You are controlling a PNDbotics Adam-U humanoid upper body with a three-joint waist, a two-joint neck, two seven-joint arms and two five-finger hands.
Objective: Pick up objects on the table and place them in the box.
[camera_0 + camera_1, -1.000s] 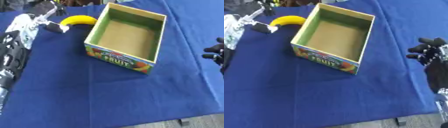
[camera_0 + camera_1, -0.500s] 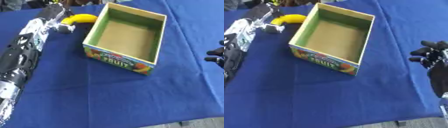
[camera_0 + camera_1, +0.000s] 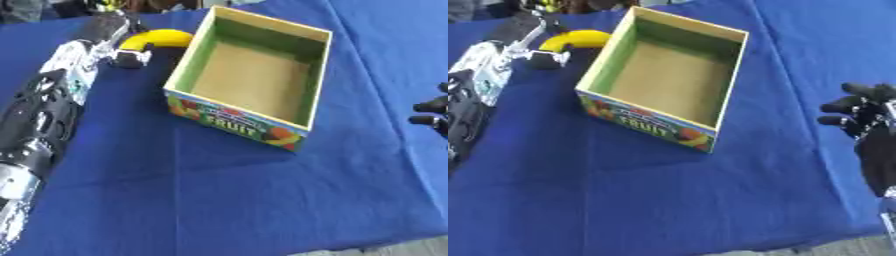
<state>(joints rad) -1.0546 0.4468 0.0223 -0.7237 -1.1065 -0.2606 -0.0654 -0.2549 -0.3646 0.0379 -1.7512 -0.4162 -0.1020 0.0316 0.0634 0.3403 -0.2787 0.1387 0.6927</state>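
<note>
A yellow banana (image 3: pixel 159 38) lies on the blue cloth at the far left, just beside the open fruit box (image 3: pixel 234 125), whose brown floor holds nothing. My left arm stretches up the left side, and my left hand (image 3: pixel 107 31) is at the banana's left end. Its dark thumb (image 3: pixel 131 59) is spread, just below the fruit; the hand stands open and nothing is in it. My right hand (image 3: pixel 866 116) hangs at the right edge, well clear of the box, fingers relaxed and holding nothing.
The blue cloth (image 3: pixel 227 200) covers the whole table, and its front edge shows at the bottom right. Dark shapes stand past the far edge, behind the banana.
My left arm has shifted slightly and my left hand is still at the banana's left end. The banana, the box and my right hand have kept their places.
</note>
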